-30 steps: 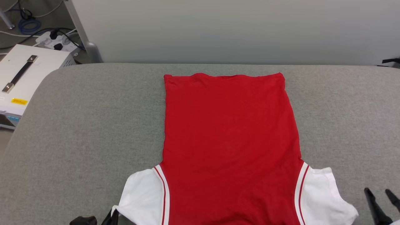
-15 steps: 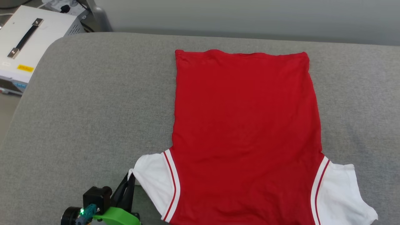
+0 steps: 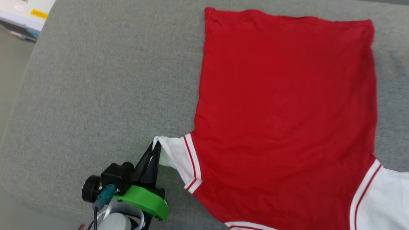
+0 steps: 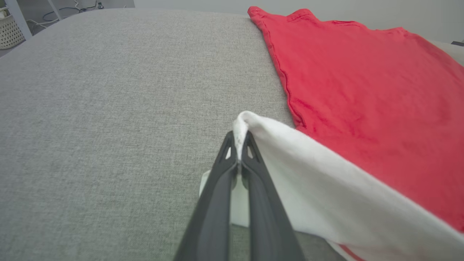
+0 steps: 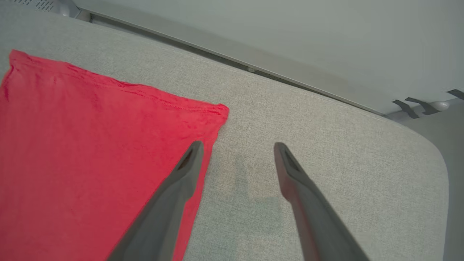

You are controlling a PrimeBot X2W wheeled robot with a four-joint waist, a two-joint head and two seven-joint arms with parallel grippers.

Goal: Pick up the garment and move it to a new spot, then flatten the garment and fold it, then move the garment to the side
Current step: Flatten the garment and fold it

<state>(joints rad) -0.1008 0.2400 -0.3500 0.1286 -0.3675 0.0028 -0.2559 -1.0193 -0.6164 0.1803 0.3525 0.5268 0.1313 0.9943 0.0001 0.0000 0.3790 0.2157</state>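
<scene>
Since the dark fingers of the left gripper point(image 4: 239, 139) pinch the raised white short sleeve point(image 4: 308, 170), a sleeve fold seems in hand; the right gripper point(image 5: 237, 145), fingers spread, hangs beside the hem point(image 5: 174, 103). The red jersey-style shirt point(image 3: 281, 105) lies flat, back up, on the grey fabric counter point(image 3: 96, 80).

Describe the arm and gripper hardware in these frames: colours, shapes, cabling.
Left gripper: two long, slim black fingers with small triangular cut-outs near the tips, on a bright green plastic bracket. Beside it a black wrist camera block with round lens, a teal connector with dark cable, and a pale grey forearm. Right gripper: same tapered dark fingers.
</scene>
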